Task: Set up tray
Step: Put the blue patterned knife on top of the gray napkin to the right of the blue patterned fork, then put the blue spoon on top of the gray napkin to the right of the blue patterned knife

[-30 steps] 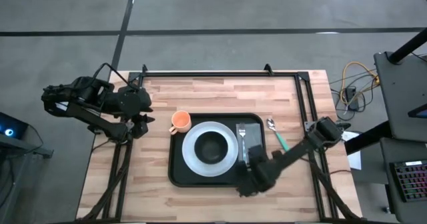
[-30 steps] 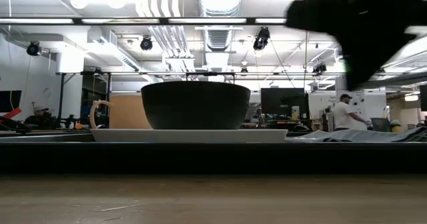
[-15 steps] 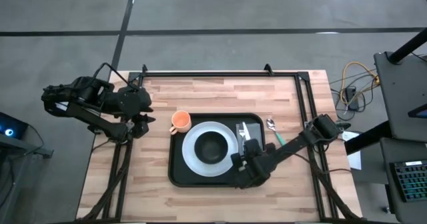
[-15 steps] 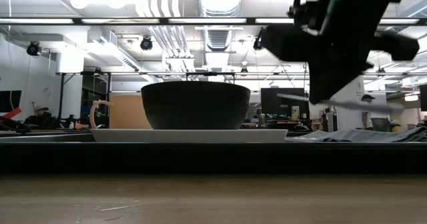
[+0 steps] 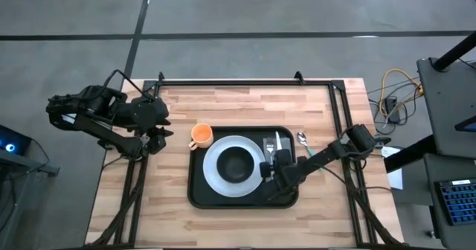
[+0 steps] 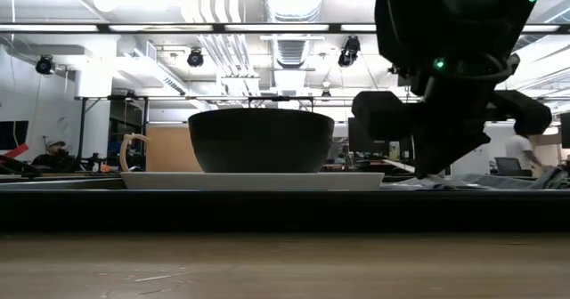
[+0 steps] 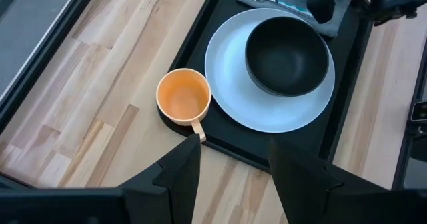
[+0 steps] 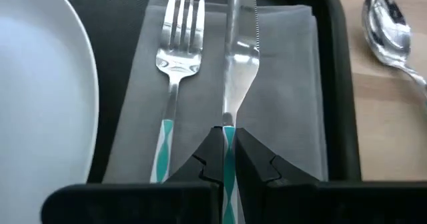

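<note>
The right gripper (image 8: 228, 159) is pinched tight on the teal-striped handle of the knife (image 8: 238, 57), whose blade runs straight ahead of the fingertips over the grey napkin (image 8: 280, 91), with the fork (image 8: 175, 54) lying just beside it on the same napkin. All of that sits inside the black tray (image 5: 199, 194) directly beneath the gripper, the white plate (image 5: 216, 177) with its dark bowl (image 5: 236, 162) just to one side and the spoon (image 8: 390, 21) on the bare wood past the tray's rim on the other. Well off across the table, the left gripper (image 7: 230, 159) hangs with its fingers parted and empty, off to the left of the orange cup (image 7: 183, 95) at the tray's far corner.
</note>
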